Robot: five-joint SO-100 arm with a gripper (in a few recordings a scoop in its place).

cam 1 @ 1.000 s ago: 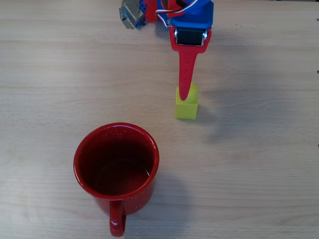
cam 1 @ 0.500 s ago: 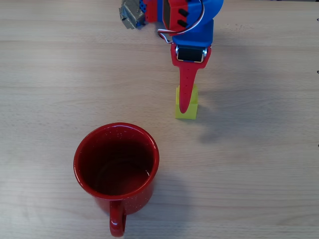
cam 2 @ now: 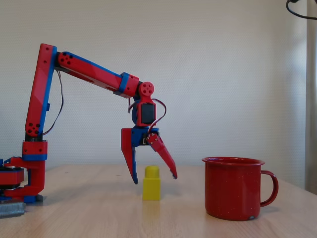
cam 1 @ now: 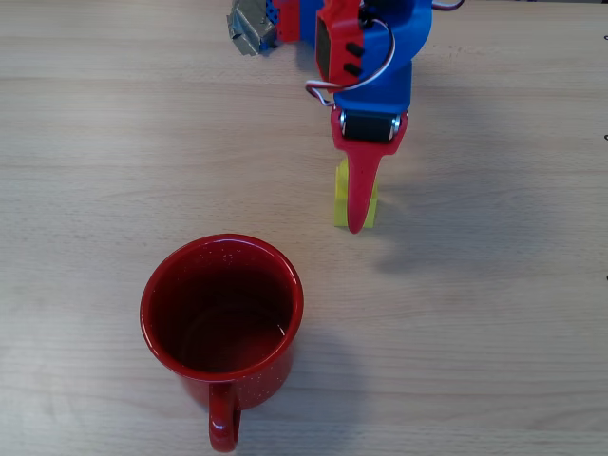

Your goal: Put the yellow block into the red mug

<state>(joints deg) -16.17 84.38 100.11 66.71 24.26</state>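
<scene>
The yellow block (cam 1: 341, 201) stands upright on the wooden table, its stud on top (cam 2: 151, 183). My gripper (cam 2: 154, 179) is open and lowered around it. In the fixed view one red finger (cam 2: 132, 163) hangs left of the block and the other (cam 2: 166, 161) slants past its right side, neither clearly touching. From overhead the upper finger (cam 1: 358, 190) covers the block's middle, and its tip reaches past the block's near edge. The red mug (cam 1: 285, 275) stands upright and empty, lower left of the block in the overhead view, right of it in the fixed view (cam 2: 233, 191).
The arm's base and a grey clamp (cam 1: 249, 27) sit at the table's far edge, at the left in the fixed view (cam 2: 20, 186). Bare wood lies between block and mug. The mug's handle (cam 1: 223, 427) points toward the near edge.
The gripper has moved further over the block, toward the bottom of the overhead picture; its fingertip went from the block's top to past its near edge. Block and mug have not moved.
</scene>
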